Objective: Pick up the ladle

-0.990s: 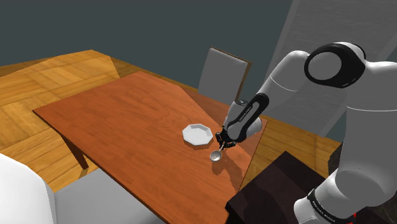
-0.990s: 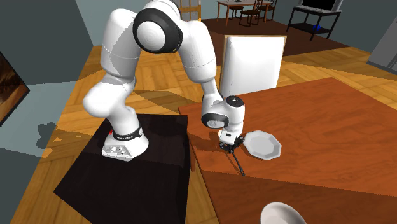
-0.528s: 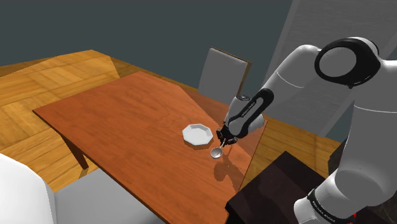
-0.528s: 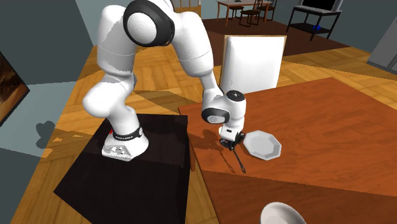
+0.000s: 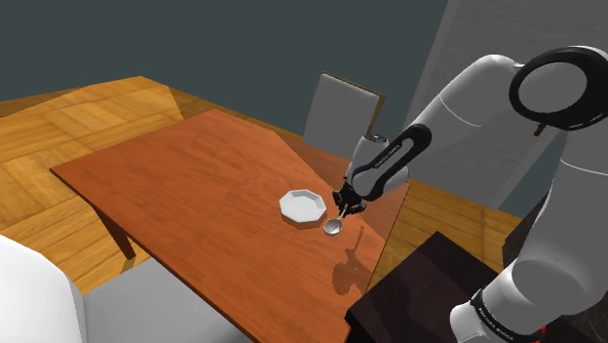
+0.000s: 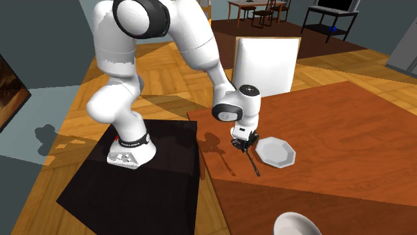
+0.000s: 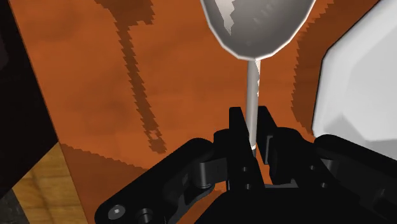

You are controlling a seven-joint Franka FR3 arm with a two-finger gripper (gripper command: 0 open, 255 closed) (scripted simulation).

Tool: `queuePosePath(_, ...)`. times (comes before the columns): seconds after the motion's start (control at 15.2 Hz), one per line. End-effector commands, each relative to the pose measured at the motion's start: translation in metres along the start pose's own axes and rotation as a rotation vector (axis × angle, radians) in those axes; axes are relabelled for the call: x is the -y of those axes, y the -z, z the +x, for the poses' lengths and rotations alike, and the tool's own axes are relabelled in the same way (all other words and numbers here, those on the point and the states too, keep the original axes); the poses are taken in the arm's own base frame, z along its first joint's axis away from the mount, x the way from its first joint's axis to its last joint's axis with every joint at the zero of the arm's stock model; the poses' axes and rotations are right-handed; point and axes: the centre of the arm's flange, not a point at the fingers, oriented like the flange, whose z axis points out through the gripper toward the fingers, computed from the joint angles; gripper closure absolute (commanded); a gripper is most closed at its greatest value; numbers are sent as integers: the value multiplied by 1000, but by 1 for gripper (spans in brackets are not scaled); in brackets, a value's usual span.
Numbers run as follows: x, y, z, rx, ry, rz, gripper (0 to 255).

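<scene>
Wooden table (image 5: 175, 185) sat under my gripper (image 7: 252, 121), which was pinching the ladle (image 7: 257, 25) by its handle, bowl hanging clear of the wood, white plate (image 7: 362, 76) right beside.

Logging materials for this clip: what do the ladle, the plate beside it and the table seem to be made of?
The ladle looks like polished metal: a silver-grey bowl with bright reflections. The plate is plain matte white, perhaps ceramic, though nothing settles it. The table looks like reddish-brown wood, with grain streaks showing.
</scene>
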Motion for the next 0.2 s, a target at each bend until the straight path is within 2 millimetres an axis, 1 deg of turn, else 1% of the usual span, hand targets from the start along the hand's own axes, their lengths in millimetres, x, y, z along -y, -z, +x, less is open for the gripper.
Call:
queuePosePath(0.0, 0, 11, 0, 0, 0, 0, 255)
queuePosePath(0.13, 0, 12, 0, 0, 0, 0, 255)
